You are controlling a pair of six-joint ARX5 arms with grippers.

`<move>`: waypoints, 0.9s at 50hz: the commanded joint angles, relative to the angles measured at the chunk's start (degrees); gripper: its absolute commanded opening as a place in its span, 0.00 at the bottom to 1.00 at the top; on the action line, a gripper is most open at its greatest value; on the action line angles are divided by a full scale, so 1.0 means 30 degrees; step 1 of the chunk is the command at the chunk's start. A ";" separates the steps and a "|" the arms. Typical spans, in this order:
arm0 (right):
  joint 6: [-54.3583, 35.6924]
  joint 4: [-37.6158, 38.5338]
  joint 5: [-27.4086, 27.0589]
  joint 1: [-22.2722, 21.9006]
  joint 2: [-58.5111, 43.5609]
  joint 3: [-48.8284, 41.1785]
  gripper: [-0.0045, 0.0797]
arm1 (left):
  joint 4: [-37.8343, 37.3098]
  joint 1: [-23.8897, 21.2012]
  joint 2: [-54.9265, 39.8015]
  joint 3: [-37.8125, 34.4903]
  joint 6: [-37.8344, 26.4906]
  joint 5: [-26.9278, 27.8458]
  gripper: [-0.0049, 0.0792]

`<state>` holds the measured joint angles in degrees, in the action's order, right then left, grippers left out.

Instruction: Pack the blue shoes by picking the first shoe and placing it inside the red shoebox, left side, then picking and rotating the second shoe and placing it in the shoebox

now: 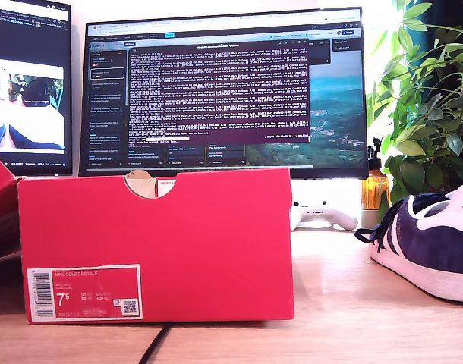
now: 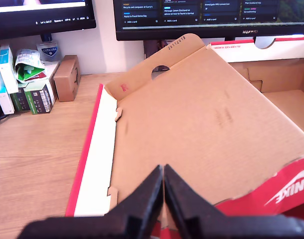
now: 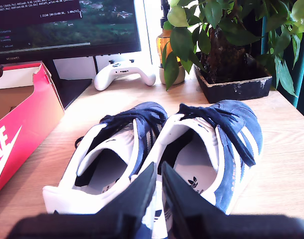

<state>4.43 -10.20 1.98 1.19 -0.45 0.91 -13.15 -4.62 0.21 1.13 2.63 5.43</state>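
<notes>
The exterior view's right edge cuts off the one blue shoe [image 1: 433,243] it shows, and the red shoebox [image 1: 155,243] front hides its own inside. Both my arms are outside that view. The monitor text [image 1: 216,91] is too small to read.

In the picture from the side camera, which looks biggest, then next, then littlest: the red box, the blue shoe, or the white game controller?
From largest to smallest, in the exterior view:
1. The red shoebox
2. The blue shoe, cut off by the picture's edge
3. The white game controller, which sits farther back, so it may look smaller than it is
</notes>
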 commanded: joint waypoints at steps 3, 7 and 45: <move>-0.0015 0.0189 -0.0022 -0.0044 0.0117 -0.0146 0.04 | -0.0641 0.0022 0.0160 -0.0386 0.0066 0.0036 0.04; 0.0022 0.0189 -0.0015 -0.0044 0.0117 -0.0146 0.04 | -0.0641 0.0022 0.0160 -0.0386 0.0066 0.0036 0.04; 0.5333 0.3920 0.0291 -0.0036 0.0117 0.0044 0.04 | 0.2004 0.0022 0.0160 0.1282 0.1355 0.1093 0.04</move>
<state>19.16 -1.08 2.57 1.19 -0.45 0.91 -9.56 -4.62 0.21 2.02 5.80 8.05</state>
